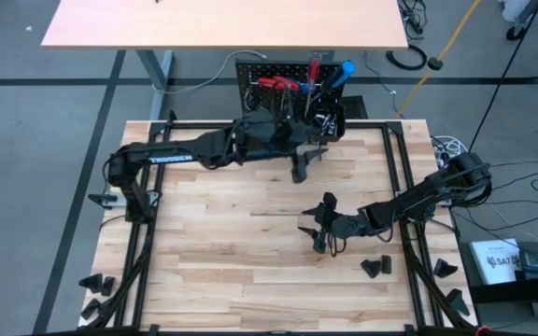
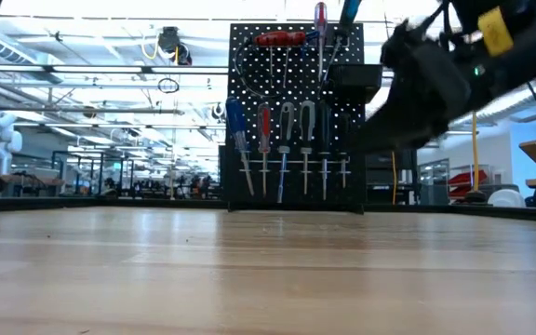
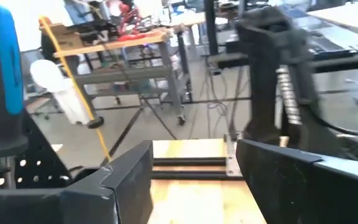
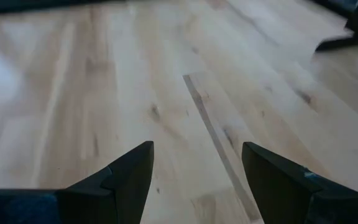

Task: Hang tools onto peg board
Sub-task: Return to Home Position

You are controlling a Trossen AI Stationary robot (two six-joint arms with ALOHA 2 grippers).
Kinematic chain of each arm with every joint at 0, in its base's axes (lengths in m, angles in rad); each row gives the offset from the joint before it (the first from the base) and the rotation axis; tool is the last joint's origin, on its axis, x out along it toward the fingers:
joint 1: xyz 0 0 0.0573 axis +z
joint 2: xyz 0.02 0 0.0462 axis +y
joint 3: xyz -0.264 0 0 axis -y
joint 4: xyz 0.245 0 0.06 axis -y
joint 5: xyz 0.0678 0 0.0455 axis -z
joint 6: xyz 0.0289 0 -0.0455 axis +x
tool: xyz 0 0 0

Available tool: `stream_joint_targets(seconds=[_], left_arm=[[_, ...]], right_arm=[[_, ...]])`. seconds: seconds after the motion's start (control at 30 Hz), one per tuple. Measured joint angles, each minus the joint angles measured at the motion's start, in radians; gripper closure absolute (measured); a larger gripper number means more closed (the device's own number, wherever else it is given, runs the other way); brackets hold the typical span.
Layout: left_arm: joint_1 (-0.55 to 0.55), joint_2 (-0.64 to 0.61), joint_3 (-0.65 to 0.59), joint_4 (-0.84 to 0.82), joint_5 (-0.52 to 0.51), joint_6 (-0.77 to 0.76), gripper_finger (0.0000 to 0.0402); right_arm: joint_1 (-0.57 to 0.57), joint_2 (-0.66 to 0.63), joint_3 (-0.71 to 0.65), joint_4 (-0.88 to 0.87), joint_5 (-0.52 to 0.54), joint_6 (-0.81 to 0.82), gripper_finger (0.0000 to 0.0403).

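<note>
Left claw [image 3: 194, 150] near peg board [image 2: 249, 93]

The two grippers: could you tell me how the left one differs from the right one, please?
The left gripper is by the table's far side, just in front of the peg board; the right gripper is nearer the middle of the wooden table. The left one faces past the board into the room; the right one tilts down at bare wood. Both are open and empty.
</note>
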Motion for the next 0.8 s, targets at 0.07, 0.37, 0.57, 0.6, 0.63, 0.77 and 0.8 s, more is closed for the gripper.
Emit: stream_joint_targets(seconds=[0.07, 0.37, 0.57, 0.6, 0.63, 0.77, 0.8], left_arm=[[-0.013, -0.032, -0.014, -0.03, 0.015, 0.0, 0.0163], [-0.07, -0.244, -0.304, 0.011, 0.021, -0.009, 0.0162], [-0.106, -0.419, -0.574, 0.187, -0.023, -0.063, 0.0162], [-0.111, -0.447, -0.618, 0.225, -0.036, -0.074, 0.0162], [-0.114, -0.471, -0.66, 0.253, -0.051, -0.086, 0.0162], [-0.117, -0.551, -0.813, 0.376, -0.076, -0.141, 0.0162], [-0.117, -0.569, -0.846, 0.398, -0.076, -0.158, 0.0162]], right_arm=[[0.0, -0.036, 0.001, 0.011, -0.007, -0.005, 0.0165], [0.0, -0.342, 0.001, 0.002, -0.047, -0.083, 0.0165], [-0.013, -0.503, 0.001, -0.003, -0.043, -0.168, 0.0165], [-0.021, -0.524, 0.001, -0.004, -0.041, -0.172, 0.0165], [-0.029, -0.545, 0.001, -0.007, -0.037, -0.173, 0.0165], [-0.066, -0.616, 0.001, -0.054, -0.036, -0.179, 0.0165], [-0.075, -0.632, 0.001, -0.074, -0.037, -0.176, 0.0165]])
